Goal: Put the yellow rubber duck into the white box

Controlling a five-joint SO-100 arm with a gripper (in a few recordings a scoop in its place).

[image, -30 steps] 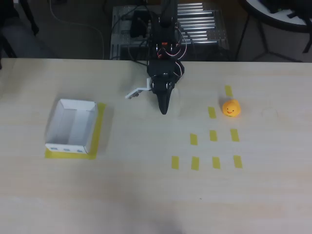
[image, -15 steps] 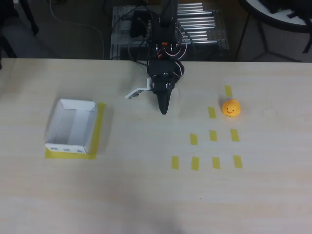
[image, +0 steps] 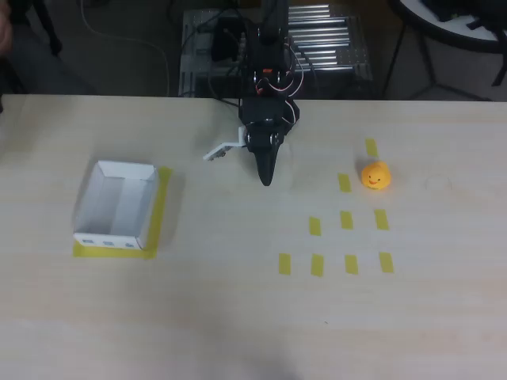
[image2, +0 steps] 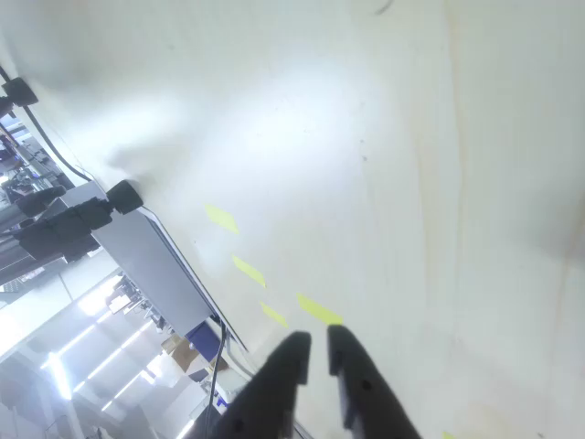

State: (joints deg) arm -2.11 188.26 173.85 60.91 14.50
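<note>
One pale wood-grain surface (image: 238, 317) carries everything. One white box (image: 116, 204), open top, sits at the left of the overhead view on a yellow tape patch (image: 161, 207) that shows along its right and bottom sides; three small dots show on the box's lower outer wall, and nothing lies inside. One black arm (image: 268, 87) comes in from the top edge, centre. One gripper (image: 266, 178) points down the picture, fingers nearly pressed together with a thin slit between them in the wrist view (image2: 313, 346), holding nothing, with a white plate (image: 222, 150) sticking out to its left. One yellow rubber duck (image: 376, 175) stands on the surface, right of the gripper and well apart from it, far from the box. Nine small yellow tape strips (image: 346, 220) lie in a loose grid around and below the duck: two near it, three in the middle row, four in the bottom row. The duck sits just below the top strip and right of the one to its left, touching neither.
</note>
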